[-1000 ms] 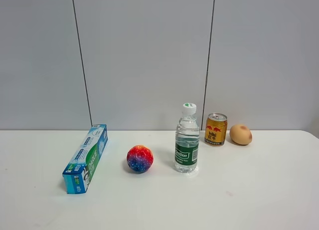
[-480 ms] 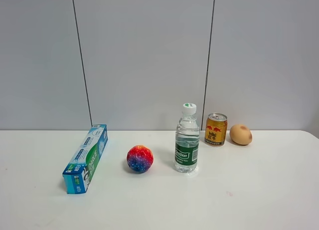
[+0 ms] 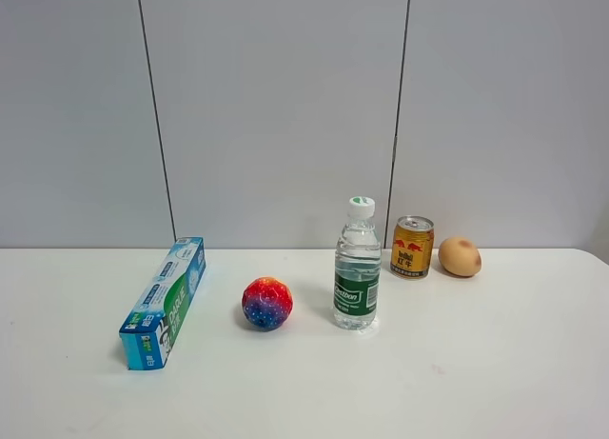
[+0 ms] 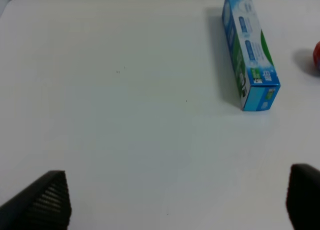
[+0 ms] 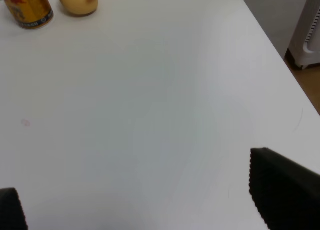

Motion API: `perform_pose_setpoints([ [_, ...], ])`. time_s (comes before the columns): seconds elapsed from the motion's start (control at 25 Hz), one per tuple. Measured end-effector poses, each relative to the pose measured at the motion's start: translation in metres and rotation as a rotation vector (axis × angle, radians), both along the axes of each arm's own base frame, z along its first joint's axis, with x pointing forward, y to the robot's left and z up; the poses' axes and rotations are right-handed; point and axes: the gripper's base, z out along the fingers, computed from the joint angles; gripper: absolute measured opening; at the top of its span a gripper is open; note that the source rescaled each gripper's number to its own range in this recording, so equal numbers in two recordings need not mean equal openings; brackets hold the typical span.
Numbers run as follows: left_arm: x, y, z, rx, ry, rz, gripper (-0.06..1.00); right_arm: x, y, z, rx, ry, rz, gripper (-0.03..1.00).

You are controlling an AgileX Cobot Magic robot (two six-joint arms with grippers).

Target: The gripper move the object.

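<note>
The long light blue carton with green and white print lies flat on the white table at the left. It also shows in the left wrist view. My left gripper is open and empty, well short of the carton; only its two black fingertips show. My right gripper is open and empty over bare table at the right side. Neither gripper shows in the exterior high view.
A multicoloured ball, a clear water bottle with a green label, a gold can and an egg-shaped tan object stand in a row right of the carton. The table's right edge lies near the right gripper.
</note>
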Motion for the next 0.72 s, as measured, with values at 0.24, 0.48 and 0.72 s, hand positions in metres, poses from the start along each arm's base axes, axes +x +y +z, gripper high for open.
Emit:
perform_pose_setpoints([
  [0.24,0.0,0.0,0.0,0.006,0.0,-0.003,0.82,0.0,0.0,0.0,0.0,0.0,0.0,1.0],
  [0.48,0.0,0.0,0.0,0.006,0.0,-0.003,0.82,0.0,0.0,0.0,0.0,0.0,0.0,1.0],
  [0.72,0.0,0.0,0.0,0.007,0.0,-0.003,0.82,0.0,0.0,0.0,0.0,0.0,0.0,1.0],
])
